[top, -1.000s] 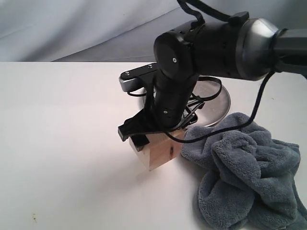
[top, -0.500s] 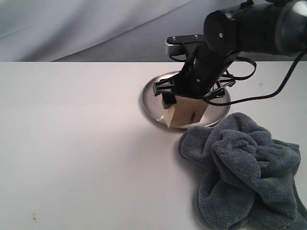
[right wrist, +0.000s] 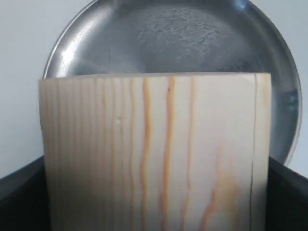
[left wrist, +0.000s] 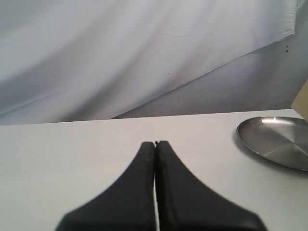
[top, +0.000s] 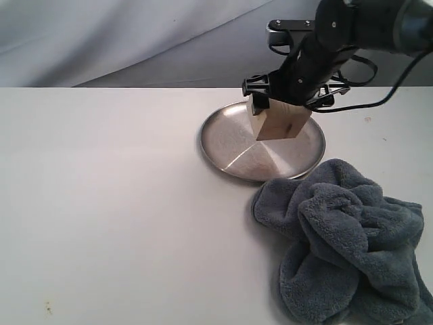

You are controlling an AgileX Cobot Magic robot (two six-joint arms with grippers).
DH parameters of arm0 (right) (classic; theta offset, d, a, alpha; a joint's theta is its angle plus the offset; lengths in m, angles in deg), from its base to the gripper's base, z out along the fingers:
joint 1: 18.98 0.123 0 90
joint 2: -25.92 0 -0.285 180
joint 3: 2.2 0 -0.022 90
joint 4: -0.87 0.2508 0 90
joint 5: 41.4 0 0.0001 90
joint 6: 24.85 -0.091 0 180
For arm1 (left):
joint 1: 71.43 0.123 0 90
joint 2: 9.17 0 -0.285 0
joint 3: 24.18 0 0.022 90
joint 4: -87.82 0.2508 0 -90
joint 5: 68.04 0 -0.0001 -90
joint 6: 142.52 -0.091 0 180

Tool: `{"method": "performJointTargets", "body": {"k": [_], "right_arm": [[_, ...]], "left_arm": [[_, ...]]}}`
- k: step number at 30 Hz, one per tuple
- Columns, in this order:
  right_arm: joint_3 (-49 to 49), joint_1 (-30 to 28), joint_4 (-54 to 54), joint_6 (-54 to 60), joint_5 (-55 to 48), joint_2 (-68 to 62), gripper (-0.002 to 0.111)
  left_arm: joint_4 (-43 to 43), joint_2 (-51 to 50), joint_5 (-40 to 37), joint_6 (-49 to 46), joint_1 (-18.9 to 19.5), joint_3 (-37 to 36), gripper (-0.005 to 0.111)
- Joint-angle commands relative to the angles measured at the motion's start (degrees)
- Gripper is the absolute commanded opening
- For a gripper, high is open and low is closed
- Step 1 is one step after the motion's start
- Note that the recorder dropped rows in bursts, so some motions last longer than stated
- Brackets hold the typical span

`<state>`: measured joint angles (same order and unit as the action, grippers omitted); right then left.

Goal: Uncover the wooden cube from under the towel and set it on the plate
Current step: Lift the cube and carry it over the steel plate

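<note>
The pale wooden cube hangs tilted above the far part of the round steel plate, with my right gripper shut on it. Up close its grained face fills the right wrist view, the plate lying beyond it and dark fingers at both sides. The blue-grey towel lies bunched at the right front, its edge against the plate's near rim. My left gripper is shut on nothing above bare table, with the plate and a corner of the cube off to one side.
A white tabletop spreads out to the left of the plate. A pale wrinkled cloth backdrop hangs behind the table. The right arm's black cable loops over the plate's far right side.
My right gripper has lifted the cube off the table beside the towel and carried it back and to the right, over the plate. The towel has stayed put.
</note>
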<state>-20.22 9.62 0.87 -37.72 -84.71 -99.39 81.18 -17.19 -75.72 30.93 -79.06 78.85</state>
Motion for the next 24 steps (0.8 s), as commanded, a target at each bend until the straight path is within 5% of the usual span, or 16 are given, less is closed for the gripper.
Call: {"method": "performJointTargets", "body": {"k": [1, 15, 24], "right_arm": [[-10.1, -0.1, 1.4, 0.3, -2.6, -5.9, 0.000], [-35.1, -0.8, -1.5, -2.8, -17.3, -21.3, 0.000], [-36.8, -0.8, -3.0, -2.8, -19.0, -22.0, 0.000]], "left_arm": [[-0.1, 0.2, 0.2, 0.1, -0.3, -0.3, 0.000], [-0.1, 0.2, 0.2, 0.1, -0.3, -0.3, 0.000], [-0.1, 0.2, 0.2, 0.1, -0.3, -0.3, 0.000]]}}
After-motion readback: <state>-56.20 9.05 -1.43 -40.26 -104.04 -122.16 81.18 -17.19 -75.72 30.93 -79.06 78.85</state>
